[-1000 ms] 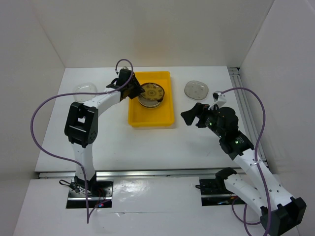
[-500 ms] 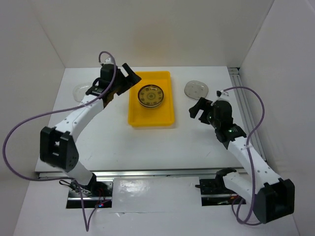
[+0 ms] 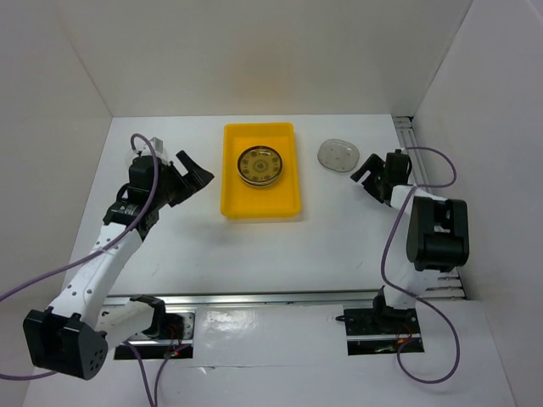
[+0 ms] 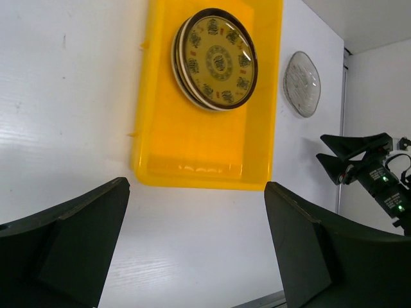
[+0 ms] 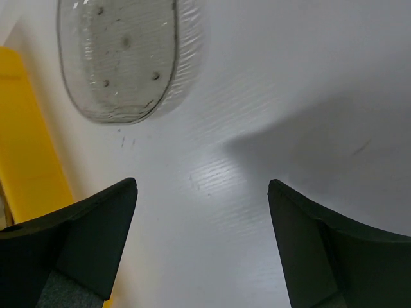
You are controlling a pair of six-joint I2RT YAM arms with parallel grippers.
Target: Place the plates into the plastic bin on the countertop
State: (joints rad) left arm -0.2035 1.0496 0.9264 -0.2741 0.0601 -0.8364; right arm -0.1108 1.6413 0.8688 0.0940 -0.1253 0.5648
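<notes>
The worktop (image 3: 254, 246) carries the plastic bin (image 3: 263, 202) at 12 o'clock. The left tool (image 3: 197, 170) stands open and empty at the bin's 9 o'clock. The right tool (image 3: 363, 176), also open and empty, faces the clear plate (image 3: 338, 155) at the bin's 3 o'clock, probably aligned for pickup. The gold-brown plates (image 3: 259, 164) lie stacked in the bin's far half. No writing is legible.

Layout: bin (image 3: 261, 205) at mid-table (image 3: 254, 246), towards the far side.
A stack of plates (image 3: 260, 164) lies in the bin's far half. A plate (image 3: 338, 154) lies on the table right of the bin, apart from it. The left gripper (image 3: 193, 168) is left of the bin, and the right gripper (image 3: 363, 172) is near-right of the plate. At far left there is possibly a second plate (image 3: 131, 156), largely hidden.
</notes>
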